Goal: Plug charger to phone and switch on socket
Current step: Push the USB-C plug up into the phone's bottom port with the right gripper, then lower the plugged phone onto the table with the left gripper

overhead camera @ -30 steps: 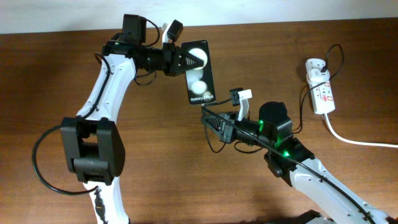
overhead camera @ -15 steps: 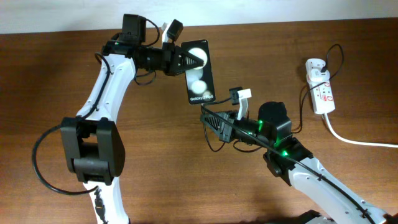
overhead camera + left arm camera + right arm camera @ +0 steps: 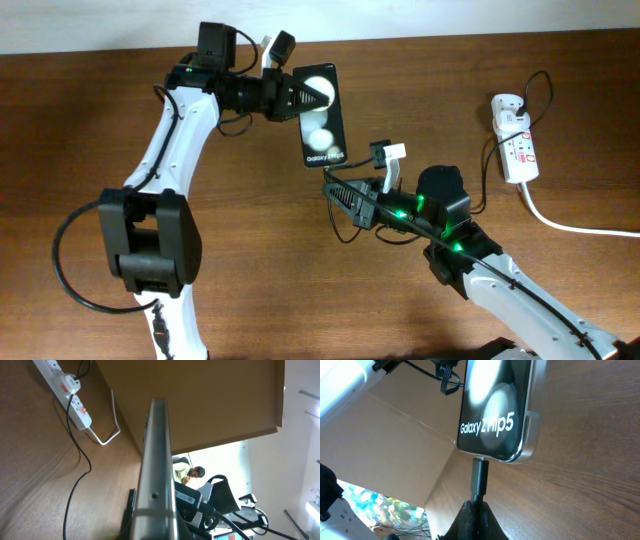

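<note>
Glossy black phone (image 3: 495,405) at 12 o'clock, white "Galaxy Z Flip5" txt, btm edge facing down. Upright charger (image 3: 479,477) tip at centre touches that edge; can't tell if fully seated. R claw (image 3: 476,510) at 6 o'clock pinches it, brown table (image 3: 580,485) at 3 o'clock.

overhead looks down; both close wrist views share the phone (image 3: 492,410).

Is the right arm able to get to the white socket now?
Probably, once free. The socket sits on its side, nothing tall between, but the right gripper is shut on the charger at the phone.
</note>
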{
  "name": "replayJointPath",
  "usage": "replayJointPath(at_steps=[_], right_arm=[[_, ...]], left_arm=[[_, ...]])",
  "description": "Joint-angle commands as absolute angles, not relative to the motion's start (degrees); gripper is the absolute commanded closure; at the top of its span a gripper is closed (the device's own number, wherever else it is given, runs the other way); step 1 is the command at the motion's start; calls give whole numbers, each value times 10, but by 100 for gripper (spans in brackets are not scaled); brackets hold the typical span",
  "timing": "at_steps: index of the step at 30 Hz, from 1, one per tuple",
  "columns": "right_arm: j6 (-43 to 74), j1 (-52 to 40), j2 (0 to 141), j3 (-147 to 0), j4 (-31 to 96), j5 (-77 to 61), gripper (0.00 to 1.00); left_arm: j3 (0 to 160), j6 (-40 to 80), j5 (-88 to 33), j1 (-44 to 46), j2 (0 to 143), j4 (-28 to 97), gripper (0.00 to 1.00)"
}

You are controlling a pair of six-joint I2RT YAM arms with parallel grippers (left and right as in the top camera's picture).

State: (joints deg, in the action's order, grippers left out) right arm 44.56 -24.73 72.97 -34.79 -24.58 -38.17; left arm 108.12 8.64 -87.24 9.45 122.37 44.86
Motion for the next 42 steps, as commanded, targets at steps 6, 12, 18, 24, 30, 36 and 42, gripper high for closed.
replayJointPath(at_steps=[6,12,18,24,30,36,42], right_arm=[[441,-228,728,-363,-277,-326,96],[451,-209,728,-363,-279,-351,96],[448,-210,728,-363,-233,-380,85],[433,-210,728,-363,-207,-394,59],[398,-210,728,-363,-171,-392,51],[394,-210,742,-363,-151,-377,51],[394,-210,766,-363,-147,-368,46]], left_arm=[[1084,72,-902,123,1220,455,100],[1084,68,-901,123,1220,455,100],[1084,68,-901,122,1220,455,100],[1084,68,-830,122,1220,455,100],[1079,68,-498,124,1220,504,100],[964,46,-419,121,1221,475,100],[915,47,-356,120,1228,448,100]])
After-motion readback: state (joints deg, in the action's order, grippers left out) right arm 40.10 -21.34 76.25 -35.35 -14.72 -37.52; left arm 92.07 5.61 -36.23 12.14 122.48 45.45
